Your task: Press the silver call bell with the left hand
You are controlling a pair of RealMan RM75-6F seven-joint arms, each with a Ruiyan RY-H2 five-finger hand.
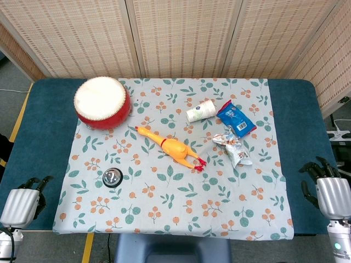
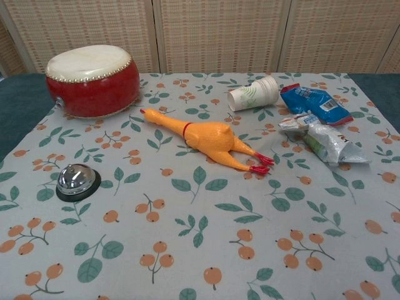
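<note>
The silver call bell [image 1: 113, 176] on its black base sits on the patterned cloth at the near left; the chest view shows the bell [image 2: 76, 180] at mid left. My left hand [image 1: 24, 200] hovers at the table's near left corner, well left of the bell, fingers loosely curled and holding nothing. At the near right edge my right hand [image 1: 327, 189] is off the cloth, fingers apart and empty. Neither hand appears in the chest view.
A red drum [image 1: 102, 102] stands at the back left. A yellow rubber chicken [image 1: 170, 147] lies in the middle. A tipped paper cup [image 1: 200, 110], a blue snack packet [image 1: 236, 118] and a silver snack packet [image 1: 233, 148] lie at the right.
</note>
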